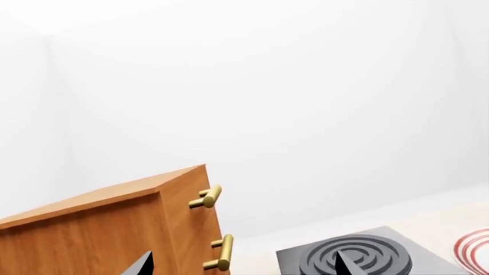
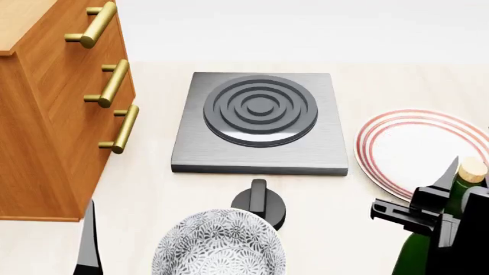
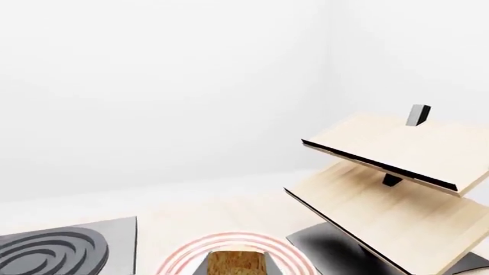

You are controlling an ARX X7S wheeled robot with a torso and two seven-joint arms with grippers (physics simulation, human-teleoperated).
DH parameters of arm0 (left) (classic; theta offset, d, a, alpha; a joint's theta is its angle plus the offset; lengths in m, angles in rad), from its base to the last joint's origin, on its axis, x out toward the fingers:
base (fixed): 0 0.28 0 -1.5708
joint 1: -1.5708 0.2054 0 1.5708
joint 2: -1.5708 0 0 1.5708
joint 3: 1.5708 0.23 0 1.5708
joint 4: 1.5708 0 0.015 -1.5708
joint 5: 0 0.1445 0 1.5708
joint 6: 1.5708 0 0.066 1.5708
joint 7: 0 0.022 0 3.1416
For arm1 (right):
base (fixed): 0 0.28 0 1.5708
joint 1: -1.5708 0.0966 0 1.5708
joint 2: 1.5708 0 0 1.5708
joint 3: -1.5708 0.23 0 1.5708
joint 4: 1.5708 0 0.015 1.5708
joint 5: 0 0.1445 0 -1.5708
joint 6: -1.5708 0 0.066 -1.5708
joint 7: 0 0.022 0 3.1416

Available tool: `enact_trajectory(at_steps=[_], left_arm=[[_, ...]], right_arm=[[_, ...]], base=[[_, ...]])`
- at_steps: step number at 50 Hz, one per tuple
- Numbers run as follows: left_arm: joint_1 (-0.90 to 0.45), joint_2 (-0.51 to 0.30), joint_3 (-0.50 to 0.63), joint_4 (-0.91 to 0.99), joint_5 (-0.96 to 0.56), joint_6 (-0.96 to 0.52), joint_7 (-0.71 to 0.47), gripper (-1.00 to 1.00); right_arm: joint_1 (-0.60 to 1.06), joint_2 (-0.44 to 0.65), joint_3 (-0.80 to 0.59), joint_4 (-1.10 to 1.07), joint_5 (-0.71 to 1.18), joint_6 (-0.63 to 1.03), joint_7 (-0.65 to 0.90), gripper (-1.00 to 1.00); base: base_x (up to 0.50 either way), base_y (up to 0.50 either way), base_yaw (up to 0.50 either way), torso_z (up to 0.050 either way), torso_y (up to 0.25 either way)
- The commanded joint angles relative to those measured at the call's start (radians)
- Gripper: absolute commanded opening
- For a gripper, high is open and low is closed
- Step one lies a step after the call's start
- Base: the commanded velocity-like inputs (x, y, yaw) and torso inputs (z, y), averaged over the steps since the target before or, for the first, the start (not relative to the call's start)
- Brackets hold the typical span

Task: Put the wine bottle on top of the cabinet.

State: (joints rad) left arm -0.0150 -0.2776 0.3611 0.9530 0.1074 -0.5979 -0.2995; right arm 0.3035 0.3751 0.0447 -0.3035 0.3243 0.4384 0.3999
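1. Cabinet (image 2: pixel 54 109): stands at the table's left edge, brass handles facing the hotplate (image 2: pixel 260 117).
2. Wine bottle (image 2: pixel 428 240): near right corner, beside the striped plate (image 2: pixel 416 149), right gripper (image 2: pixel 450 212) clamped around its neck.
3. Left gripper (image 1: pixel 244 266): fingers spread, empty.

The right gripper (image 2: pixel 450 197) is matte black and blocky, with angular stepped brackets and a thin pointed blade-like tip. The left gripper (image 2: pixel 87 243) shows only as a slim, dark wedge with a lighter grey edge; its fingers (image 1: pixel 139 266) are black, tapering points.
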Motion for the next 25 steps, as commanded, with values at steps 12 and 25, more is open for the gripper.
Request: enact_trajectory(at_steps=[12, 25], left_arm=[[0.005, 0.013, -0.025, -0.003, -0.045, 0.047, 0.043, 1.0], [0.003, 0.008, -0.02, -0.017, -0.049, 0.052, 0.038, 1.0]], right_arm=[[0.216, 0.029, -0.02, -0.13, 0.017, 0.198, -0.015, -1.0], [0.251, 0.0, -0.011, -0.173, 0.12, 0.249, -0.055, -1.0]], base=[[0.0, 0.0, 0.0, 0.0, 0.001], [0.0, 0.0, 0.0, 0.0, 0.001]])
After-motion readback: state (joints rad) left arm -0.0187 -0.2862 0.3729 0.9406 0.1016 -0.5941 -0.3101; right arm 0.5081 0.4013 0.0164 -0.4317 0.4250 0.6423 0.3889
